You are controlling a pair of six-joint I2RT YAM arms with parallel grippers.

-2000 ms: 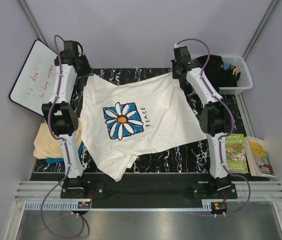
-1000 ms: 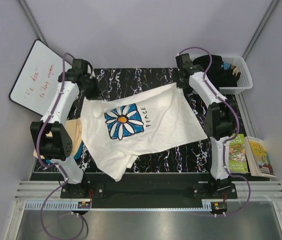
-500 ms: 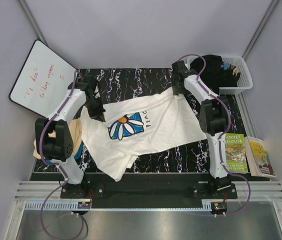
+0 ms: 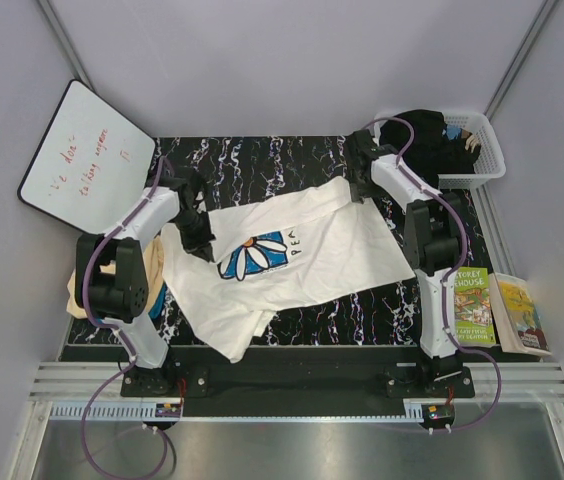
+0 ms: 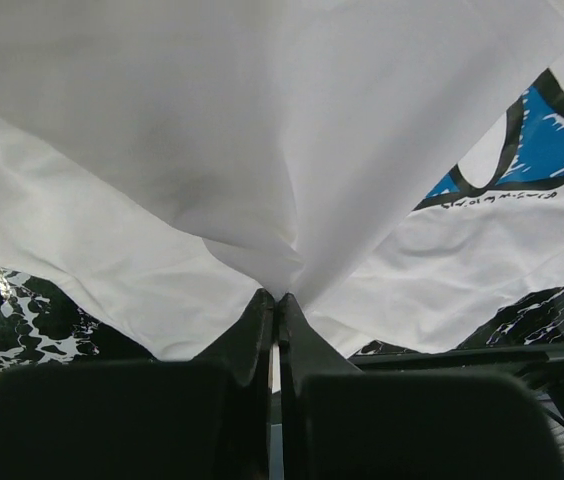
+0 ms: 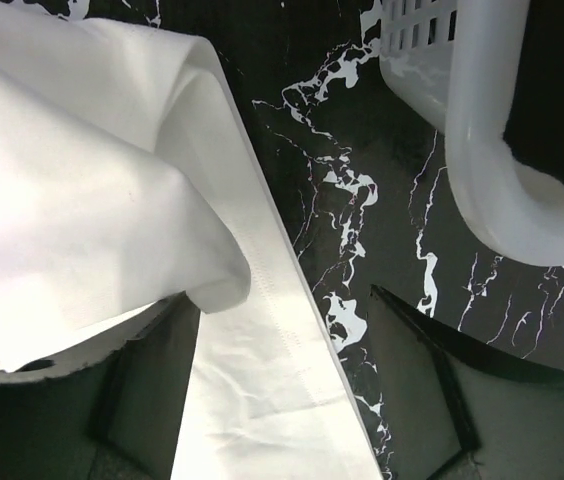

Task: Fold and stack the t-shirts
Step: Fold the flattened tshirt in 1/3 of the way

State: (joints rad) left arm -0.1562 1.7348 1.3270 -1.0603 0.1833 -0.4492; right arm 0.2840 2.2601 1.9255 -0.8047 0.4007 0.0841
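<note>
The white t-shirt (image 4: 312,250) lies spread on the black marbled table (image 4: 262,160), its far edge folded toward me and covering the top of the daisy print (image 4: 254,256). My left gripper (image 4: 200,246) is shut on a pinch of that white cloth (image 5: 277,270) at the fold's left end, and the daisy print (image 5: 537,150) shows beyond. My right gripper (image 4: 360,192) hangs open over the shirt's far right corner. Its fingers (image 6: 152,390) straddle the shirt's hem (image 6: 262,380) without gripping it. A peach shirt (image 4: 77,293) and a teal one (image 4: 159,300) lie at the table's left edge.
A white basket (image 4: 490,150) holding dark clothes stands at the back right, close to my right gripper; its rim (image 6: 492,190) fills the right wrist view's corner. A whiteboard (image 4: 82,150) leans at the back left. Two books (image 4: 472,305) lie at the right edge.
My left gripper has drawn the shirt's far left corner nearer and rightward, folding cloth over the daisy. My right gripper has opened, let go of the far right corner and moved nearer and slightly right.
</note>
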